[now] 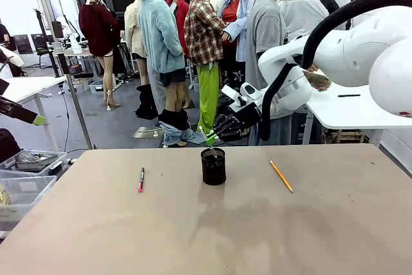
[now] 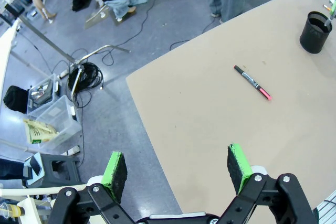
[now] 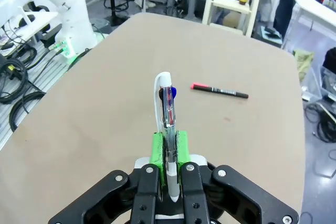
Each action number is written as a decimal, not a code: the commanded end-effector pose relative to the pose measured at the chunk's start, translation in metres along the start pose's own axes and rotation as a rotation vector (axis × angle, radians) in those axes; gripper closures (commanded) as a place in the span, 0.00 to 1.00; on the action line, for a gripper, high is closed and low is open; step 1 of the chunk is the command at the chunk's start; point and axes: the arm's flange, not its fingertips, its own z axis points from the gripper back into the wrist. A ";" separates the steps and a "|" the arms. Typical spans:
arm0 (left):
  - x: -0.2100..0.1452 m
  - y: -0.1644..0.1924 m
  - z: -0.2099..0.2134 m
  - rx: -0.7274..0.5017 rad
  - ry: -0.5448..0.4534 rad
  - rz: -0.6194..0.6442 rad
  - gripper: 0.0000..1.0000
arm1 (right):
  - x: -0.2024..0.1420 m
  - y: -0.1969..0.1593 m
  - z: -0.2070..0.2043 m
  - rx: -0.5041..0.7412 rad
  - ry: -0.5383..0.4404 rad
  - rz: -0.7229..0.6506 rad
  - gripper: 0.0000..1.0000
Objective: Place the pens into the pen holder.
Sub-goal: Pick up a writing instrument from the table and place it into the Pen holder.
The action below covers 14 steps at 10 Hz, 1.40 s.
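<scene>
While the right gripper (image 1: pixel 215 134) pinches the pale pen (image 3: pixel 167 108) between its green pads, it hangs just above the pen holder (image 1: pixel 213 166), which stands near the table's (image 1: pixel 193 236) far edge at mid-width; the pen's low end meets the rim, inside or not unclear. The left gripper (image 2: pixel 178 166), jaws spread wide and empty, sits over the table's left edge. 2 more lie flat near the far edge: dark pen (image 1: pixel 141 180), pink-tipped, left of the holder, and yellow pencil (image 1: pixel 280 176) right of it, both apart from it.
</scene>
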 end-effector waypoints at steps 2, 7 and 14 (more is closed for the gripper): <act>0.001 0.000 0.000 0.010 0.002 0.019 0.00 | -0.012 -0.015 -0.001 0.001 0.030 -0.051 1.00; 0.001 0.000 0.000 0.010 0.002 0.019 0.00 | -0.012 0.024 0.025 -0.051 0.084 -0.100 0.30; 0.001 0.000 0.000 0.010 0.002 0.019 0.00 | 0.031 0.099 0.099 -0.491 0.636 -0.679 0.30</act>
